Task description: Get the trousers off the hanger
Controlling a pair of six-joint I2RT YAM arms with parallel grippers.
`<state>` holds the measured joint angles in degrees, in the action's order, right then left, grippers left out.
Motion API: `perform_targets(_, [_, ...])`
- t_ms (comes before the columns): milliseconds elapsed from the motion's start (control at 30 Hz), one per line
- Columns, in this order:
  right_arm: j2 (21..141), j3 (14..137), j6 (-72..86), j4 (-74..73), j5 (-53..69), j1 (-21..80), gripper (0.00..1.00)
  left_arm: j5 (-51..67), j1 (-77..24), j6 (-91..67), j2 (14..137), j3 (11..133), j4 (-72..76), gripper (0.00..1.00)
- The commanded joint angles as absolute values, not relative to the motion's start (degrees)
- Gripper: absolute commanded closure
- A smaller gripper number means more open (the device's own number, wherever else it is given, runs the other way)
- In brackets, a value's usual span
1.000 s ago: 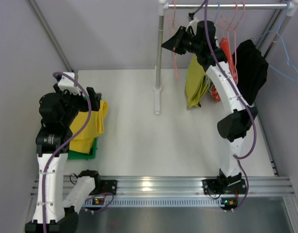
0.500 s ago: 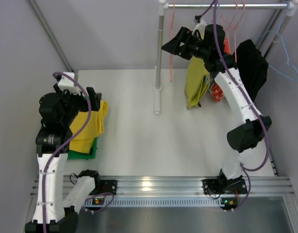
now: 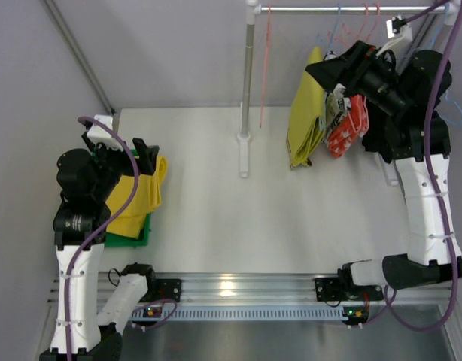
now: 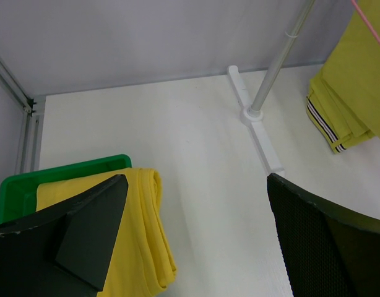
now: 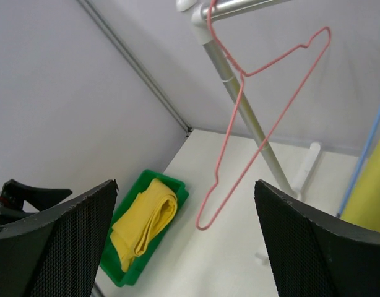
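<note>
At rail, right: olive-yellow trousers hanging, upper edge partly behind right gripper, jaws wide apart, gripping nothing; how hung, unclear | left: bright yellow trousers folded in green tray, partly covered by left gripper, jaws wide apart

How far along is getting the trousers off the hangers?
Done: bright yellow trousers lie folded in the green tray; a pink hanger hangs bare. In hand: nothing, the left fingers and right fingers are open and empty. Left: olive-yellow trousers hang from the rail.
</note>
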<state>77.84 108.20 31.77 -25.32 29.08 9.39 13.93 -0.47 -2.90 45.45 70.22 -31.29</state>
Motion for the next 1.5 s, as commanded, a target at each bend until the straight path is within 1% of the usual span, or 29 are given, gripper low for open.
perform_targets(0, [77.52,105.21,33.39,-26.46,36.63,3.80,0.09,15.47,-0.35,-3.78,44.65,71.63,-28.74,0.01])
perform_targets(33, [77.35,102.94,34.18,-25.32,40.57,2.30,0.08,15.56,-0.44,-3.87,44.74,71.63,-28.83,0.01])
perform_targets(100, [77.78,101.52,35.86,-23.12,42.18,0.09,0.08,15.82,-0.44,-4.04,44.65,71.63,-28.74,0.01])
perform_targets(167, [79.53,101.51,35.86,-23.03,43.15,-2.28,0.10,15.82,-0.44,-4.04,44.82,71.72,-28.65,0.01])
perform_targets(333, [82.87,102.48,35.42,-22.94,39.83,-2.55,0.15,15.12,-0.44,-3.95,44.91,71.89,-29.00,0.01])
perform_targets(600, [88.85,104.24,37.00,-18.72,39.11,-2.55,0.16,14.50,-0.44,-4.13,45.53,71.63,-29.09,0.01])
perform_targets(833, [93.95,102.31,46.39,-7.92,44.91,-2.46,0.21,14.33,-0.35,-4.13,46.84,71.54,-29.00,0.01])
perform_targets(967, [94.66,101.16,49.48,-2.21,45.18,-2.11,0.22,14.24,-0.35,-4.30,47.46,71.28,-28.57,0.01])
perform_targets(1067, [95.18,101.25,50.97,-0.88,45.88,-1.58,0.28,14.33,-0.35,-4.57,47.90,71.02,-28.30,0.01])
perform_targets(1100, [95.36,101.51,51.15,-0.53,45.97,-1.41,0.32,14.33,-0.35,-4.66,48.07,70.84,-28.30,0.01])
perform_targets(1267, [96.77,102.13,52.47,-0.53,47.11,-0.62,0.43,14.59,-0.44,-4.83,48.25,70.58,-27.77,0.01])
perform_targets(1300, [96.85,102.13,52.64,-0.53,47.11,-0.44,0.47,14.59,-0.44,-4.75,48.25,70.58,-27.77,0.01])
perform_targets(1367, [96.94,102.13,52.82,-0.53,47.20,-0.44,0.50,14.50,-0.44,-4.48,48.25,70.66,-27.77,0.01])
perform_targets(1467, [97.21,102.13,53.35,-0.61,47.55,-0.44,0.53,14.50,-0.35,-4.39,48.08,70.49,-27.86,0.01])
